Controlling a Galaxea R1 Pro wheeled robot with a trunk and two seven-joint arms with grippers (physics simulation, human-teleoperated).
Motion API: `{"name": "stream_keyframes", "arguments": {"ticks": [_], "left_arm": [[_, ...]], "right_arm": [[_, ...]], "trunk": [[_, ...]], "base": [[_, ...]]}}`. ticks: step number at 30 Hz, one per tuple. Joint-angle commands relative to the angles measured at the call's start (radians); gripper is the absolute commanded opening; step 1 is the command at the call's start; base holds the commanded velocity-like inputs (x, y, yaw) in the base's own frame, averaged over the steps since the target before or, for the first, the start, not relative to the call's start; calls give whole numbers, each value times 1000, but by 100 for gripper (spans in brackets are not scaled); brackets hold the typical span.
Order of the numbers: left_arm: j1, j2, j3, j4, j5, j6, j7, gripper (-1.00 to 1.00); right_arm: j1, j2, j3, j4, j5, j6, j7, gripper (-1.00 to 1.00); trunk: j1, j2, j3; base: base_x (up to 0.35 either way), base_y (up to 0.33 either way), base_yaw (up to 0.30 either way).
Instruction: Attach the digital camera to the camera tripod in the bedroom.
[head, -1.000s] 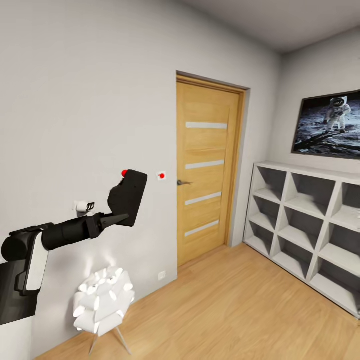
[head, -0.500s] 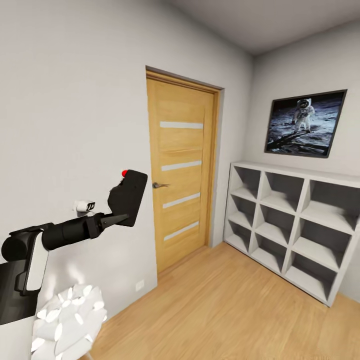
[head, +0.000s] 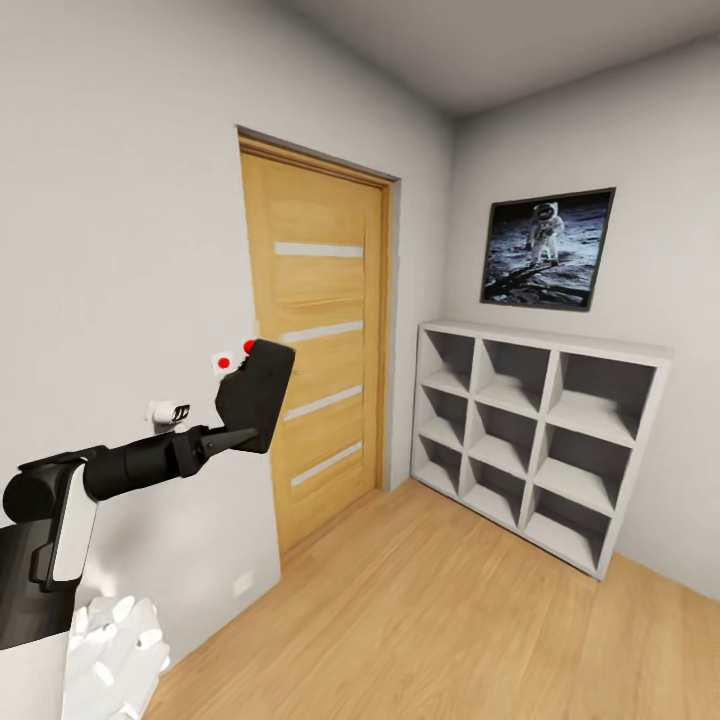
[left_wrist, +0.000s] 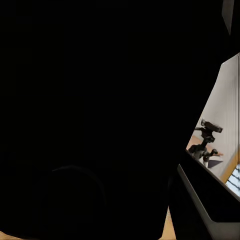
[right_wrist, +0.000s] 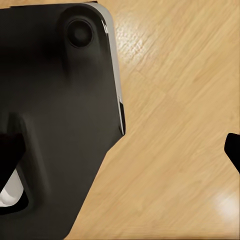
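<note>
The digital camera (head: 256, 392), black and boxy with a red button on top, is held up in front of the door's left edge. My left gripper (head: 236, 436) is shut on its lower edge at the end of the outstretched left arm. In the left wrist view the camera's dark body (left_wrist: 90, 115) blocks most of the picture. Past its edge shows a small black jointed head with a handle, which looks like the camera tripod (left_wrist: 206, 141). My right gripper (right_wrist: 122, 160) hangs open over the wood floor, one fingertip (right_wrist: 233, 151) at the picture's edge.
This is the bedroom: an oak door (head: 320, 340) with frosted strips stands shut ahead on the left. White cube shelves (head: 535, 430) line the far wall under a moon-landing picture (head: 548, 248). A white lamp (head: 112, 648) sits low beside me. Open plank floor (head: 420, 610) lies ahead.
The whole picture has slid left, so the head view has turned right; door, shelves and picture sit further left. The left arm with the camera keeps its place in the view.
</note>
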Motion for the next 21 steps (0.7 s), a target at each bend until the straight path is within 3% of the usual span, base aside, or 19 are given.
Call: {"name": "stream_keyframes", "arguments": {"ticks": [1, 16, 21], "left_arm": [[0, 0, 0, 0, 2, 7, -3, -100], [0, 0, 2, 0, 2, 7, -3, -100], [0, 0, 2, 0, 2, 7, -3, -100]], "right_arm": [[0, 0, 7, 2, -9, -6, 0, 100], [1, 0, 7, 2, -9, -8, 0, 100], [0, 0, 7, 2, -9, -9, 0, 100]], "trunk": [[0, -1, 0], [0, -1, 0], [0, -1, 0]], "base": [[1, 0, -176], [0, 0, -40], [0, 0, -155]]}}
